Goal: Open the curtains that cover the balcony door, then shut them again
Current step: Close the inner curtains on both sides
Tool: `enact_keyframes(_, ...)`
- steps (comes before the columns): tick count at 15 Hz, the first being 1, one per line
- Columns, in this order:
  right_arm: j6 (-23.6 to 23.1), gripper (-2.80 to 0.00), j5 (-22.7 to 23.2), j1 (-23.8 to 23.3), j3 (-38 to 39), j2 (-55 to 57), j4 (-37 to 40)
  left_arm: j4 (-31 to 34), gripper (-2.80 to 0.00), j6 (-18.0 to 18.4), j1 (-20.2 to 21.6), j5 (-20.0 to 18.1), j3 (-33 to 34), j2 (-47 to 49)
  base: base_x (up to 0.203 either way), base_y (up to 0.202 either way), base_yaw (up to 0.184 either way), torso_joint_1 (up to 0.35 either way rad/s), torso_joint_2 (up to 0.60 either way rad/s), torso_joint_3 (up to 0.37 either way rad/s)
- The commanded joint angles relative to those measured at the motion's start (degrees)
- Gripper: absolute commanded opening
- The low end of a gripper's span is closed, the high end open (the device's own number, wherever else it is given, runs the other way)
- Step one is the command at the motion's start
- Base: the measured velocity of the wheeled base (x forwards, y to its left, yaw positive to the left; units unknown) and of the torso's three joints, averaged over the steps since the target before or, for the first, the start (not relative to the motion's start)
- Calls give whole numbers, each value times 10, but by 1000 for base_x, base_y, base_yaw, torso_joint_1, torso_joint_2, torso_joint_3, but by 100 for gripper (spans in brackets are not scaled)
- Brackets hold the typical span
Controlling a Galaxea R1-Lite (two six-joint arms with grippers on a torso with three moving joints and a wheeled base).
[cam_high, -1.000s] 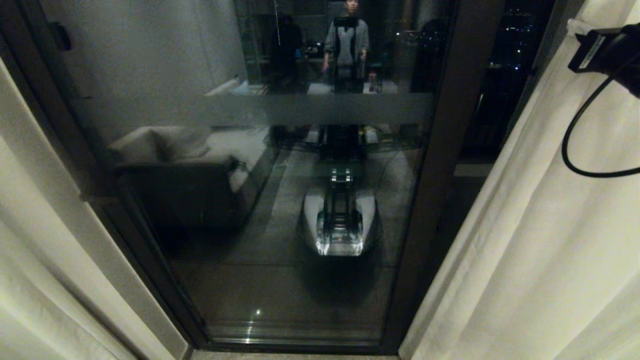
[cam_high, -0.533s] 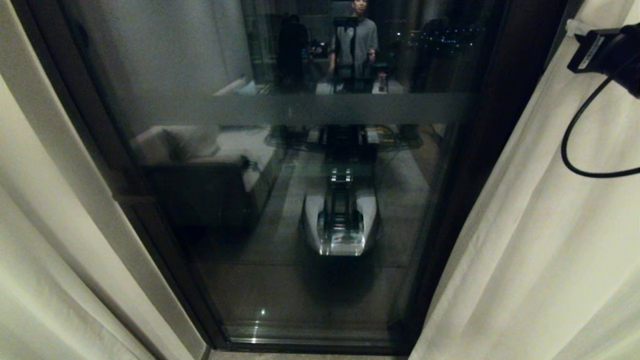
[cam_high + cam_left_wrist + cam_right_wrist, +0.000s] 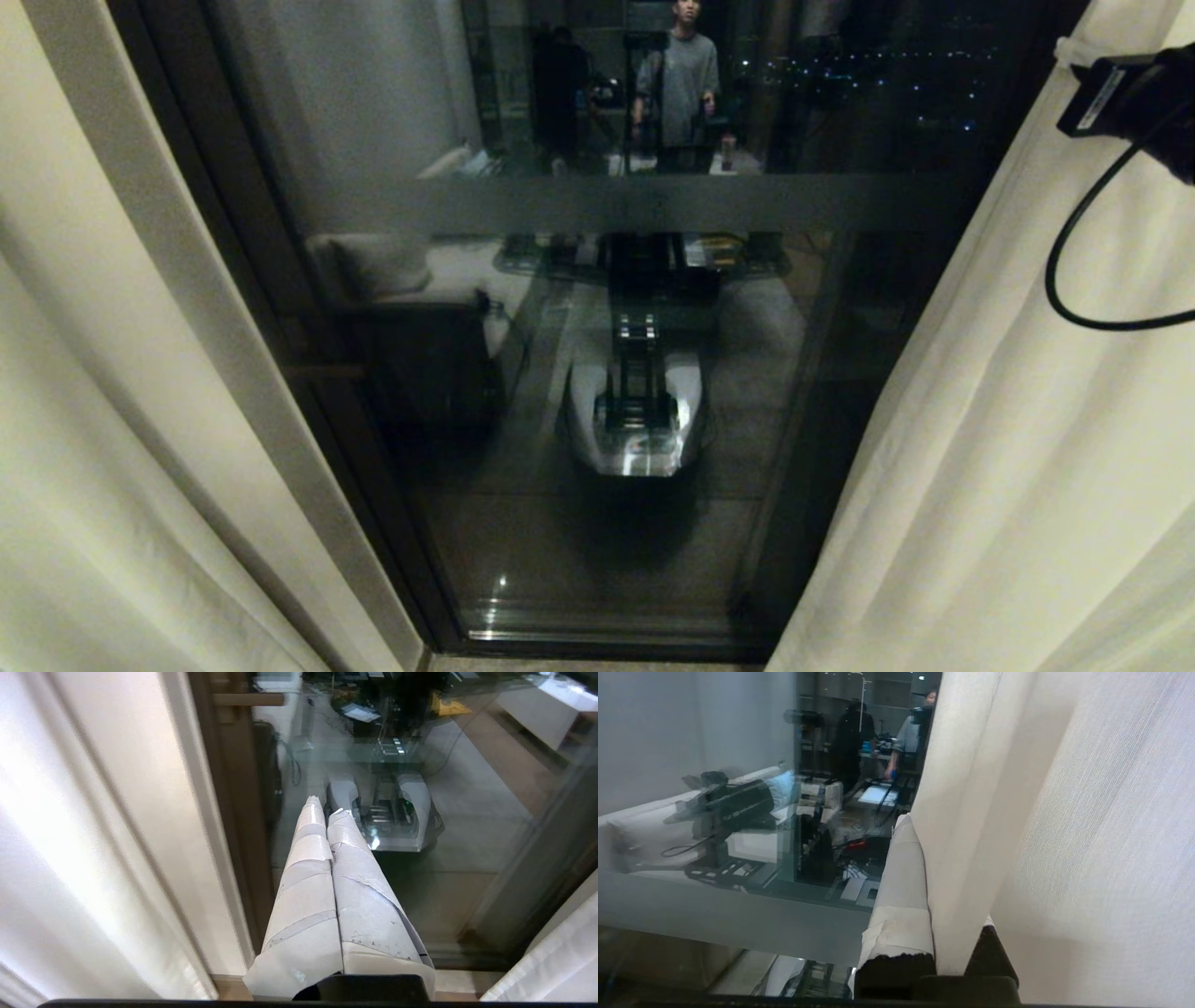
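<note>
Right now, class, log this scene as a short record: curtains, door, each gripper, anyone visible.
right curtain: edge fold pinched by right gripper
left curtain: drawn aside, not held
balcony door: glass uncovered between the panels
left gripper: shut, empty, pointing at the glass
person: only a reflection in the glass

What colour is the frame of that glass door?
Dark brown-black frame; head view shows it best.

In the glass you see the room reflected: a person in a grey top (image 3: 686,79) stands at the far end beside a dark figure (image 3: 560,84). A pale sofa with a cushion (image 3: 383,266) sits at your left of the reflection, and tiny city lights (image 3: 868,75) dot the dark upper right.
</note>
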Motion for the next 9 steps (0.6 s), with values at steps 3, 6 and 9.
enact_keyframes(3, 0, -280, 1, 0, 1, 0, -2, -1, -280, 1, 0, 1, 1, 0, 0, 191, -1, 1, 3, 4)
enact_keyframes(6, 0, -280, 1, 0, 0, -1, -2, -5, -280, 1, 0, 2, 2, 0, 0, 113, 1, 3, 3, 1)
enact_keyframes(9, -1, -280, 1, 0, -1, -1, -2, -5, -280, 1, 0, 1, 2, 0, 0, 0, 0, 0, 0, 0)
